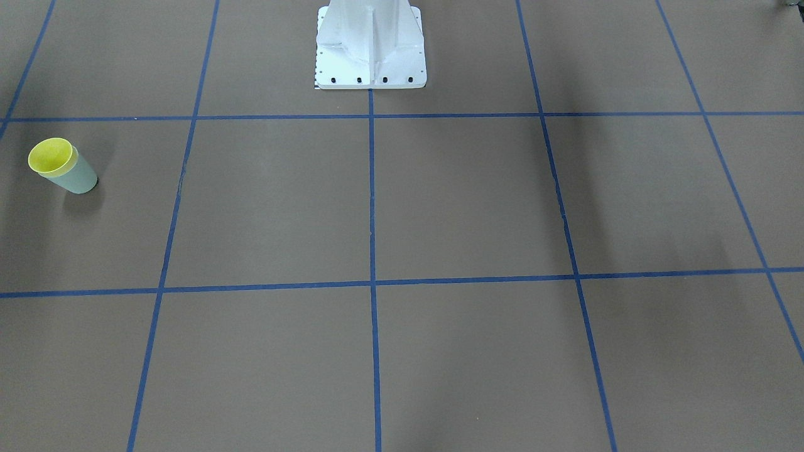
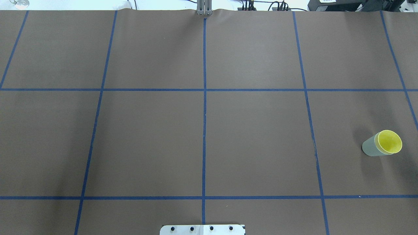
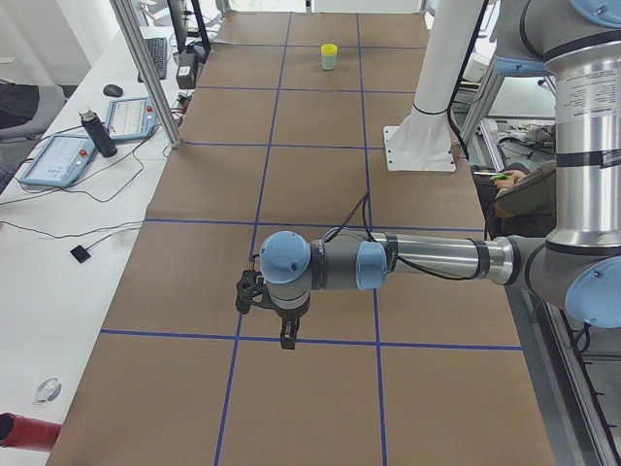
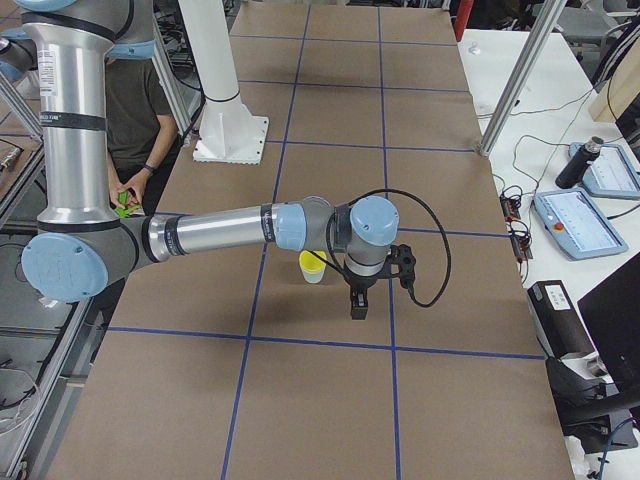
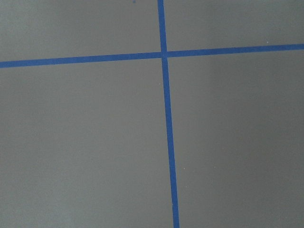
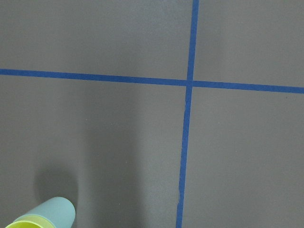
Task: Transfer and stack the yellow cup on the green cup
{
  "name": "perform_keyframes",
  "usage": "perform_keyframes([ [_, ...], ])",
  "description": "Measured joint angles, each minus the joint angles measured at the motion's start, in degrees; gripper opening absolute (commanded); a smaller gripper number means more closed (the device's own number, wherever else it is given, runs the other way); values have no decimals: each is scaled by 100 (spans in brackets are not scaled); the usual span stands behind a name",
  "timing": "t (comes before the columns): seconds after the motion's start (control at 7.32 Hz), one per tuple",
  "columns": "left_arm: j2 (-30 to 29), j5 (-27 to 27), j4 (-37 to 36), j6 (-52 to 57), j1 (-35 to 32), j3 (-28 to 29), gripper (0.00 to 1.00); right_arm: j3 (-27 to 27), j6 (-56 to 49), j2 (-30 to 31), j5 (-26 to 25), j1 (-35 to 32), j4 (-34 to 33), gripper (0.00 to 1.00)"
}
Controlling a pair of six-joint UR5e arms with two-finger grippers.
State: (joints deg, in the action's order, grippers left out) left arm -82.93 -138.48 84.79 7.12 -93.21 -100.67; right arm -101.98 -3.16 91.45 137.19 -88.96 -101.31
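Yellow cup (image 2: 390,142) sits nested in green cup (image 2: 370,148) toward my table's (image 2: 209,137) right end. I can't tell whether my left gripper (image 3: 287,336) or right gripper (image 4: 358,304) is open or closed.

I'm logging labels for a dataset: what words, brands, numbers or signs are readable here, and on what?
None can be read.
The bright yellow plastic cup and the pale mint-green plastic cup holding it show no markings.
The blue-edged tablet screens: too small to read.
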Motion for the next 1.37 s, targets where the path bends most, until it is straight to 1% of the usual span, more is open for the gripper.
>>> perform_keyframes([
  [0.27,-27,7,107,-254,108,-11,100,-1,6,-1,17,1,5,100],
  [0.68,-23,43,150,-673,460,9,100,7,2,-4,-10,2,9,100],
  [1.37,28,58,159,-729,505,74,100,33,-13,44,-63,88,7,100],
])
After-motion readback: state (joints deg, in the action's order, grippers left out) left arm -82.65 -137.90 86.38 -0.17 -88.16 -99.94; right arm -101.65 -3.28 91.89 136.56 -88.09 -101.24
